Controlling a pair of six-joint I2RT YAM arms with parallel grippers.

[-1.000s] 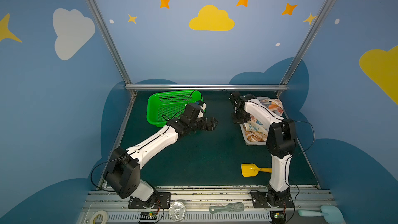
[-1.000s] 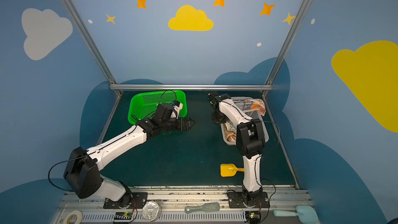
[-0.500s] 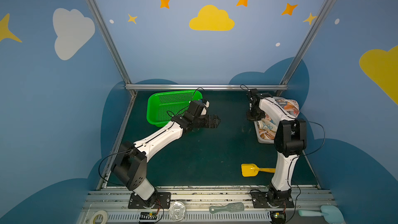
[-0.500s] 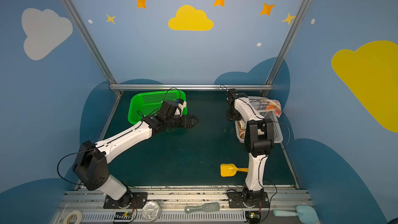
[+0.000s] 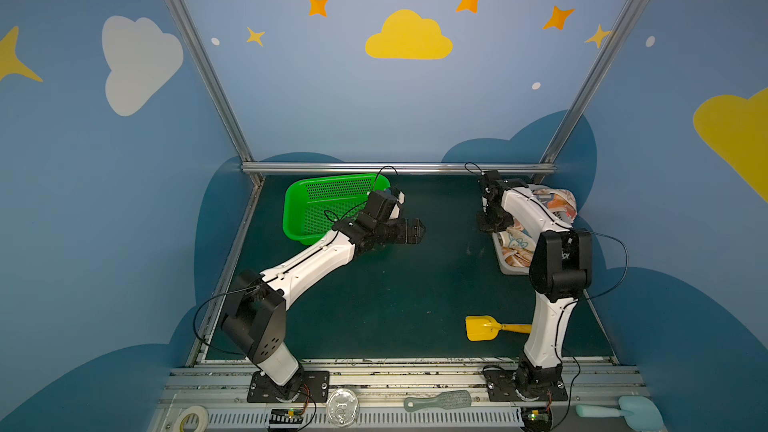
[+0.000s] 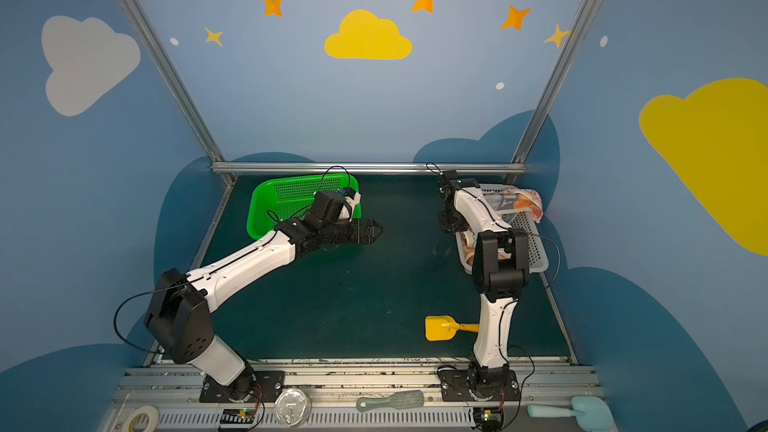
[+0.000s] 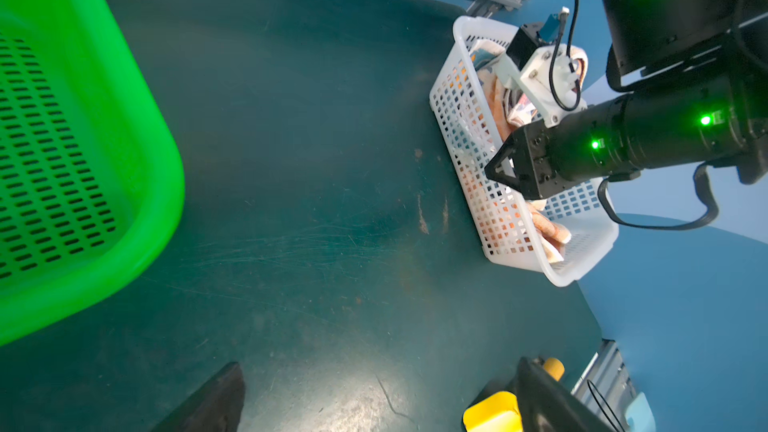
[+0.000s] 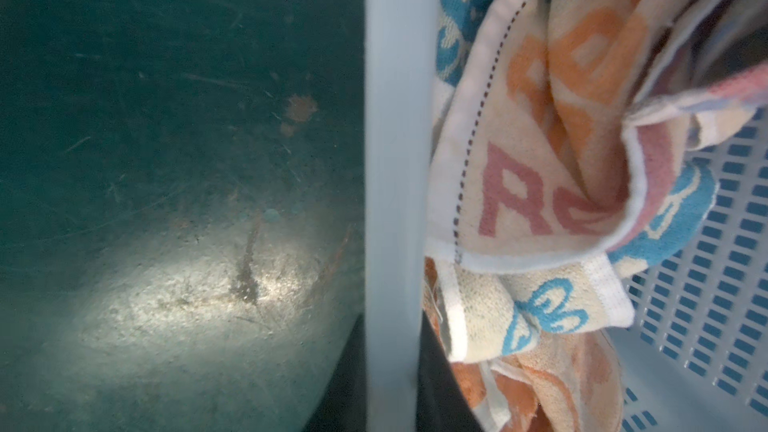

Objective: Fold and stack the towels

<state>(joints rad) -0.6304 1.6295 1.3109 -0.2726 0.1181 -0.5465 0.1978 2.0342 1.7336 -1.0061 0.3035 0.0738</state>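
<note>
1. Two hands. L hand (image 5: 415, 231): wide open, holds nothing, touches nothing. It hangs over the bare counter (image 5: 395, 292), just beside the green basket (image 5: 293, 214), w/ its tips pointing twd the R side. In the L wrist view its 2 fingers (image 7: 216, 396) stand far apart w/ counter and part of the yellow scoop btwn them.
2. R hand (image 7: 498, 168): at the long wall of the white basket (image 7: 559, 280), the wall that faces the middle of the counter. In the R wrist view a dark finger shows on each side of that wall, right up against it. Can't tell if it squeezes the wall or just sits around it. No towel in it.
3. Towels (image 8: 540, 160): in the white basket, at the R back of the counter. They lie in a messy bunch, not folded. One hangs over the far end in both top views. Can't count them. I see cream w/ pink & orange letters, plus blue and orange bits.
4. Count on the counter: 2 arms, 2 baskets (1 green, 1 white), 1 yellow scoop (image 5: 482, 328) near the R arm's base.
5. Count on the front rail: 1 tape roll (image 5: 192, 417), 1 clear round lid (image 5: 343, 405), 1 green brush (image 5: 440, 401), 1 light-blue scoop (image 5: 636, 409).
</note>
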